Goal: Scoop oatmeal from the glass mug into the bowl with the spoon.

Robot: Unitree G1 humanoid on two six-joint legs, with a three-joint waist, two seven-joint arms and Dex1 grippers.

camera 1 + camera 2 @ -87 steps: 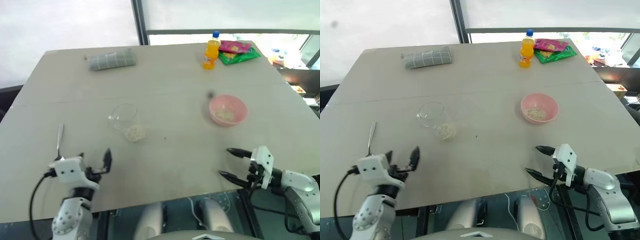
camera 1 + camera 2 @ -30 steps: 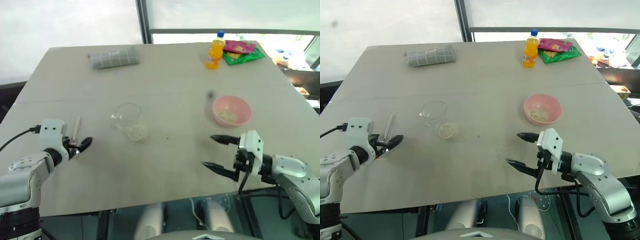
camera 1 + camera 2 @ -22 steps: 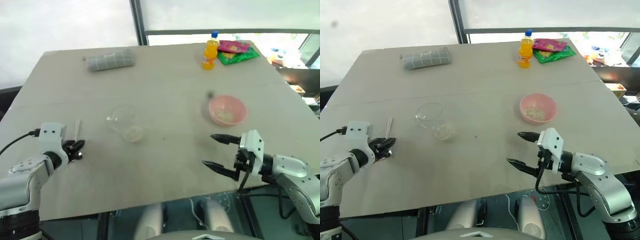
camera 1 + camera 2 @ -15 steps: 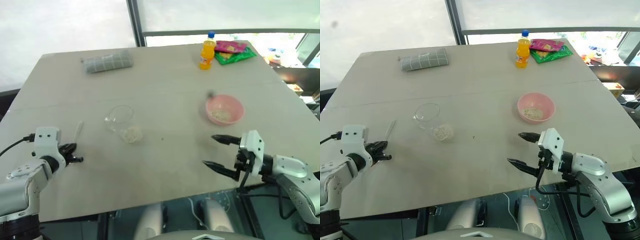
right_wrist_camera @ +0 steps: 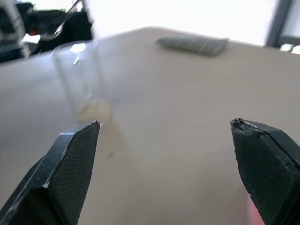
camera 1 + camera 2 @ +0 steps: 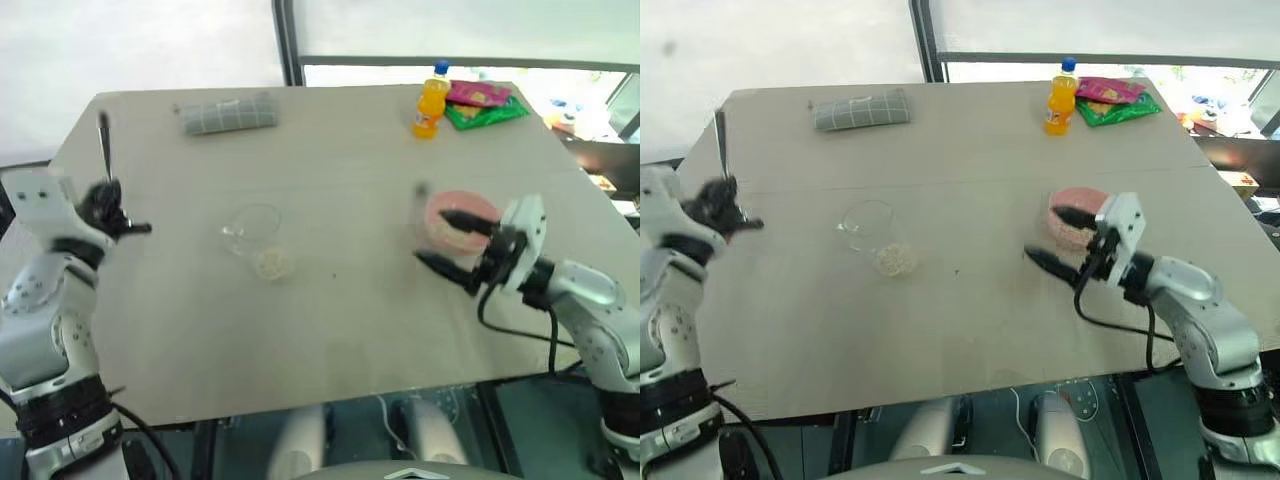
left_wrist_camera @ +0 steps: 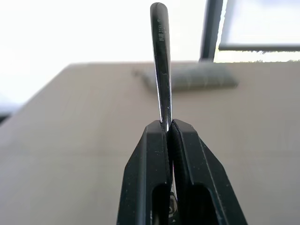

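Lifted off the table (image 6: 330, 300) since before, the spoon (image 7: 161, 70) stands upright, clamped in the left gripper (image 7: 169, 129) at far left. Right gripper (image 6: 1060, 240), fingers spread and empty, has risen beside the bowl (image 6: 440, 205). Oatmeal (image 6: 272, 264) sits in the glass mug (image 6: 253, 232) at centre.

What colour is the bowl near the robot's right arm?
The bowl is pink, clearest in the left eye view.
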